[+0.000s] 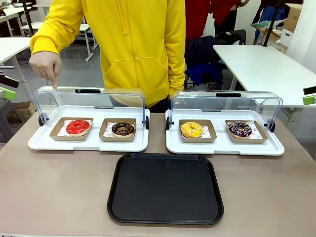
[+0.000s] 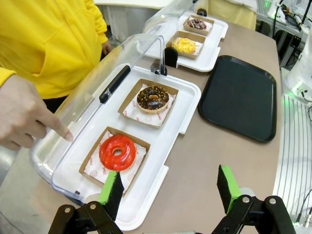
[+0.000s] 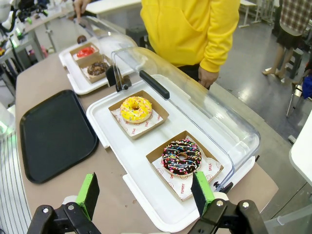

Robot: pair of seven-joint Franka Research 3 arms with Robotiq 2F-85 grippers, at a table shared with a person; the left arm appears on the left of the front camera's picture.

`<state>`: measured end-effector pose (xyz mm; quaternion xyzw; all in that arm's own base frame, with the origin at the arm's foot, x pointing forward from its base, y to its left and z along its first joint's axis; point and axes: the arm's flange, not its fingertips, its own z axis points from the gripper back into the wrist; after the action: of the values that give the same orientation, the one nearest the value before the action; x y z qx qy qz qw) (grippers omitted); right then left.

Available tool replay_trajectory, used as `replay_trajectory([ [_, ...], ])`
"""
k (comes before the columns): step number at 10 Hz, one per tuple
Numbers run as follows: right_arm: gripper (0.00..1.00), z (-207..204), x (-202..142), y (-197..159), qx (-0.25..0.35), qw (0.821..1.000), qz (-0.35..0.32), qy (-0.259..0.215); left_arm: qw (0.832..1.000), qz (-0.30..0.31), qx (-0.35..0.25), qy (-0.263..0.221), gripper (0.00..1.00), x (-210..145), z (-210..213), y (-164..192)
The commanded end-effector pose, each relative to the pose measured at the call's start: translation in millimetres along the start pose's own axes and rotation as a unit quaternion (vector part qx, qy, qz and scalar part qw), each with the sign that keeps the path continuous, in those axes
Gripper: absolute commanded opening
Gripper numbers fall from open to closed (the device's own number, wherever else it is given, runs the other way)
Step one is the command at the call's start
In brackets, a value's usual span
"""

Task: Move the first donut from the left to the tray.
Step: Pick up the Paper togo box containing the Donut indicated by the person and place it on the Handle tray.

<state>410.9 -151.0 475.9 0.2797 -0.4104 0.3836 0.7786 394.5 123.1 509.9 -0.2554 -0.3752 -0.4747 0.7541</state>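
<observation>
Red donut (image 2: 117,152) near left end effector (image 2: 169,181)

Bench (image 1: 54,197), tan top: black tray (image 1: 165,190) lying flat at near centre; left white tray (image 1: 89,145) and right white tray (image 1: 224,148), clear lids raised, side by side just beyond it, a gap between them.

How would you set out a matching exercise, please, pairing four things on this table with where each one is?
Things:
1. red-iced donut
2. yellow-iced donut
3. black tray
4. person's hand

Places:
A. at the left white tray, fingertip pointing down at its raised clear lid
B. right white tray, left-hand spot
C. on the table, nearest the robot
D. left white tray, left-hand spot

Pairs: 1-D, 2-B, 3-C, 4-A
</observation>
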Motion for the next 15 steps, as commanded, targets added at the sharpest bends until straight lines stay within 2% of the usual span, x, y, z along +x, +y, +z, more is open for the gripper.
replay_trajectory([
  [1, 1.0, -2, 1, -2, -0.001, 1.0, 0.005, -0.016, 0.999, -0.015, 0.001, 0.029, 1.0, 8, -4, 3],
  [2, 1.0, -2, 1, -2, -0.001, 1.0, 0.005, -0.016, 0.996, -0.029, -0.006, 0.084, 1.0, 18, -9, 7],
  [6, 1.0, -2, 1, -2, -0.001, 1.0, 0.005, -0.016, 0.97, -0.093, 0.014, 0.223, 1.0, 37, -46, 28],
  [8, 1.0, -2, 1, -2, -0.001, 1.0, 0.005, -0.016, 0.953, -0.119, -0.019, 0.279, 1.0, 37, -74, 40],
  [11, 1.0, -2, 1, -2, -0.001, 1.0, 0.005, -0.016, 0.933, -0.132, -0.017, 0.334, 1.0, 17, -125, 62],
  [13, 1.0, -2, 1, -2, -0.001, 1.0, 0.005, -0.016, 0.924, -0.162, -0.007, 0.347, 1.0, 0, -156, 67],
  [15, 1.0, -2, 1, -2, -0.001, 1.0, 0.005, -0.016, 0.921, -0.178, -0.033, 0.345, 1.0, -13, -181, 76],
])
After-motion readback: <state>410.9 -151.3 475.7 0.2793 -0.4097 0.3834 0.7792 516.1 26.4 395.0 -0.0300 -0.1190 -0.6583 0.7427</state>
